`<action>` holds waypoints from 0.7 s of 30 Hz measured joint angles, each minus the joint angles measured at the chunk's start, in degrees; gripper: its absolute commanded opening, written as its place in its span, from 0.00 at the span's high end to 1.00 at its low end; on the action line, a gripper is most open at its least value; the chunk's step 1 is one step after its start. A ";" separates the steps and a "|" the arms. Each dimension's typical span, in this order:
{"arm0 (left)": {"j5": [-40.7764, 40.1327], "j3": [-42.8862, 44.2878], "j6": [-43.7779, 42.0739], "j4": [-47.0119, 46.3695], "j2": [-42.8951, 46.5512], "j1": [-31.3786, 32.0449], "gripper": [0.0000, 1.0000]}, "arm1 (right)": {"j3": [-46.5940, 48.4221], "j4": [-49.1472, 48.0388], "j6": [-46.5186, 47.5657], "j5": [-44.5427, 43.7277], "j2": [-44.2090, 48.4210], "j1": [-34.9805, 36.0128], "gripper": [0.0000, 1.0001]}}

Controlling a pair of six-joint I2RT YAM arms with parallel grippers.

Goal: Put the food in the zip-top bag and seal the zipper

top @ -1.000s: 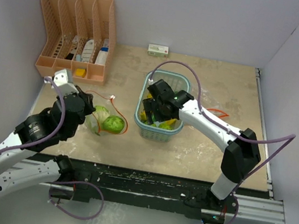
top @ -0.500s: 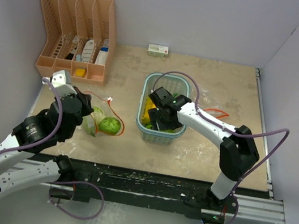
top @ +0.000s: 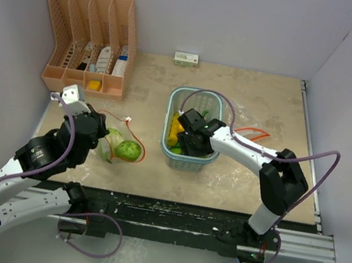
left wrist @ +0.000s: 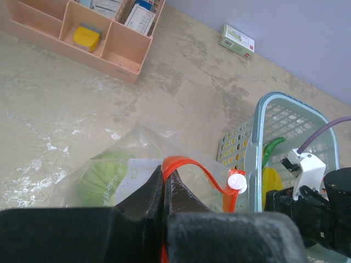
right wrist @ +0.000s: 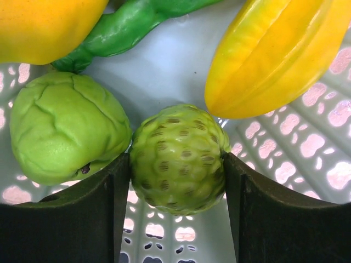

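Note:
The clear zip-top bag (top: 117, 143) with an orange zipper strip (left wrist: 192, 164) lies left of the basket and holds two pale-green cabbages (top: 131, 150). My left gripper (top: 97, 133) is shut on the bag's orange edge, seen close in the left wrist view (left wrist: 164, 189). My right gripper (top: 188, 144) is down inside the pale-blue basket (top: 200, 94). In the right wrist view its jaws (right wrist: 176, 161) touch both sides of a round bumpy green fruit (right wrist: 176, 145). Around it lie a yellow starfruit (right wrist: 279, 55), a green chili (right wrist: 131, 24), an orange fruit (right wrist: 44, 22) and a lumpy green fruit (right wrist: 63, 129).
A peach desk organiser (top: 93, 40) stands at the back left. A small white-and-green box (top: 186, 58) lies by the back wall. An orange strip (top: 256, 131) lies right of the basket. Walls close in left, right and behind.
My right gripper has moved toward the near end of the basket and lower, ending around the bumpy green fruit. My left gripper and the bag shifted slightly nearer.

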State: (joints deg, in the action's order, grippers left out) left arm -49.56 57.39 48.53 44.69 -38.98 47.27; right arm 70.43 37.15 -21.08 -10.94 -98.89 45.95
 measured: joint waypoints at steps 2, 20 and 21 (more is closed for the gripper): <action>-0.13 0.00 0.24 0.59 0.24 0.00 1.00 | -0.28 -0.42 0.07 -0.04 0.39 0.00 0.83; -0.35 0.00 1.99 3.08 0.37 0.00 1.00 | 9.05 -1.46 0.24 3.19 13.73 -0.74 1.00; -0.35 0.00 2.05 3.06 0.24 0.00 1.00 | 8.96 -2.93 1.03 5.68 15.58 -0.81 1.00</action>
State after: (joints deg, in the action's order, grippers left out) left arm -49.91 57.39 50.59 47.75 -38.74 47.27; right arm 79.40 34.22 -20.05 -5.26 -83.31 45.15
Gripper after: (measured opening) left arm 0.006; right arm 0.638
